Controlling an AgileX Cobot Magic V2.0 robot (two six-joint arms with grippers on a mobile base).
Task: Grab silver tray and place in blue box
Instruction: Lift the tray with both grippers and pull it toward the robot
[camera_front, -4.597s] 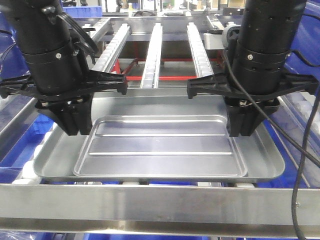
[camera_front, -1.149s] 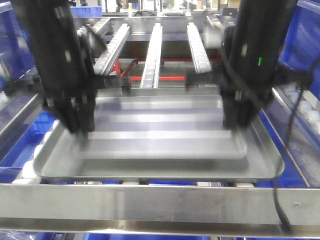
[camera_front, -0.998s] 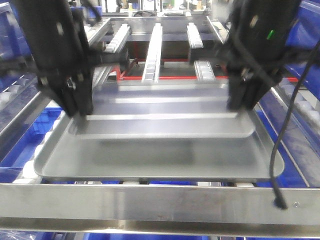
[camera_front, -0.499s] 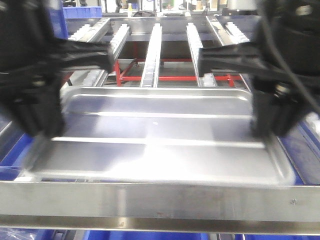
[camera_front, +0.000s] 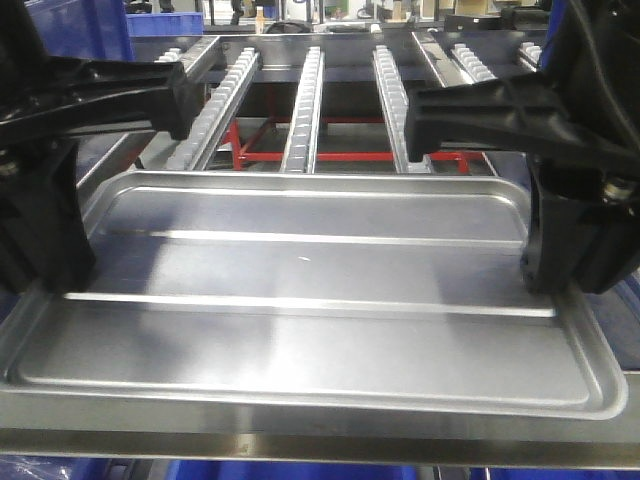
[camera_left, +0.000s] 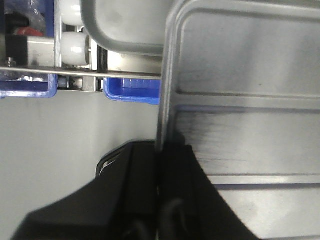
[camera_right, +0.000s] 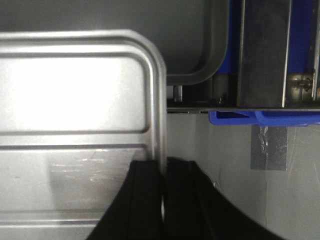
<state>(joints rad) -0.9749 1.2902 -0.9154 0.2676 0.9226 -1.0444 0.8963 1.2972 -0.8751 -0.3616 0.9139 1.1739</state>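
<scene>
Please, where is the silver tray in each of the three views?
Front view: silver tray fills the centre, clamped at both ends.
Left wrist: tray on the right, rim in left end effector.
Right wrist: tray on the left, rim in right end effector.
Shared landmark: the tray's ridges.

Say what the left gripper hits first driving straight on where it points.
The silver tray: its rim already sits in the jaws of the left gripper, so it likely presses deeper onto that; beyond, depth is unclear.
</scene>
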